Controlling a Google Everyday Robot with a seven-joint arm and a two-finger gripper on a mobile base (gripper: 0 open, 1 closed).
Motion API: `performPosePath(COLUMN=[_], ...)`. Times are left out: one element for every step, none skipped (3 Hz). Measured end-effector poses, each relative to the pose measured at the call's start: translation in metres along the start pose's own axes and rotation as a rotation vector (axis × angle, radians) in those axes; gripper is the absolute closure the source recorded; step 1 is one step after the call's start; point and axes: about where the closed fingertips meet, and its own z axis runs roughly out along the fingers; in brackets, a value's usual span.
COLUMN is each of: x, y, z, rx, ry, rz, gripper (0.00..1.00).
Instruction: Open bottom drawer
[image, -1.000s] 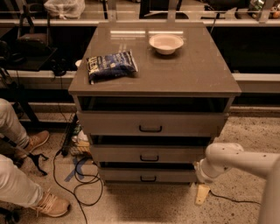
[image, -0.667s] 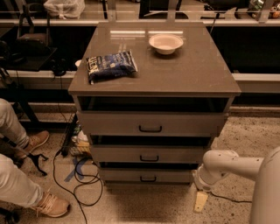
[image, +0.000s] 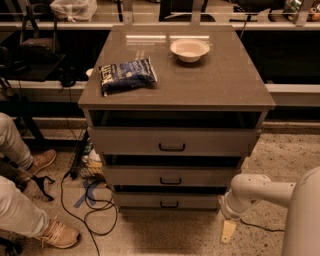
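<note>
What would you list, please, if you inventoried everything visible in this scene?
cabinet: one, grey-brown, centre
top drawer: one, grey-brown, highest
middle drawer: one, grey-brown, between the others
bottom drawer: one, grey-brown, lowest, black handle
bowl: one, cream, cabinet top, rear right
bag: one, blue, cabinet top, left
cables: several, black, floor left
shoes: two, tan, floor far left
arm: one, white, lower right
end effector: one, pale, near floor, right of bottom drawer, apart from it

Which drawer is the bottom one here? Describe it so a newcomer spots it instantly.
Find the grey-brown cabinet; the tool hangs low at its right. The bottom drawer is the lowest of three fronts, the slimmest, with the smallest handle.
</note>
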Motion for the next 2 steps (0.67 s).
performPosePath(x=[-0.006, -0.015], y=[-0.011, -0.027], z=[0.038, 0.068], rx=[0.019, 0.063], ry=[-0.033, -0.068], rz=[-0.077, -0.129], gripper=[0.00, 0.00])
